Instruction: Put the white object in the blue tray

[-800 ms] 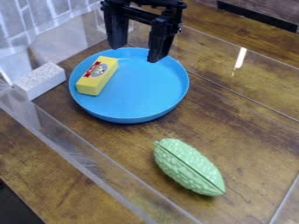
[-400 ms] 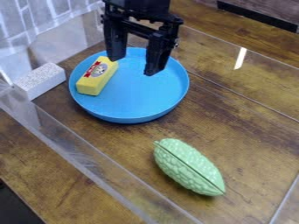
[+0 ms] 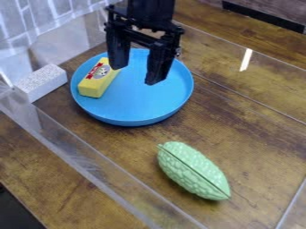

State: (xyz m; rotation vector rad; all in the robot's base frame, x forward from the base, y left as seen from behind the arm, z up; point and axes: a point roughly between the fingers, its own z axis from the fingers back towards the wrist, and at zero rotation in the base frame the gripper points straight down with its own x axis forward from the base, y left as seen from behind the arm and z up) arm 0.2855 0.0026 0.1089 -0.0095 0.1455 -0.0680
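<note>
The white object (image 3: 39,81) is a small speckled block lying at the left edge of the table, outside the blue tray (image 3: 165,101). The tray is a wide round dish with a low rim. A yellow bar (image 3: 100,77) with a red-and-white label lies in its left part. My gripper (image 3: 136,72) hangs over the tray, pointing down, open, with nothing between its black fingers (image 3: 157,68). It is to the right of the white block and well apart from it.
A green ridged pod-shaped object (image 3: 194,170) lies on the wooden table toward the front right. A clear plastic barrier (image 3: 84,170) runs along the front and left of the table.
My gripper has come down and forward over the tray, staying open. The block, yellow bar and green object have not moved.
</note>
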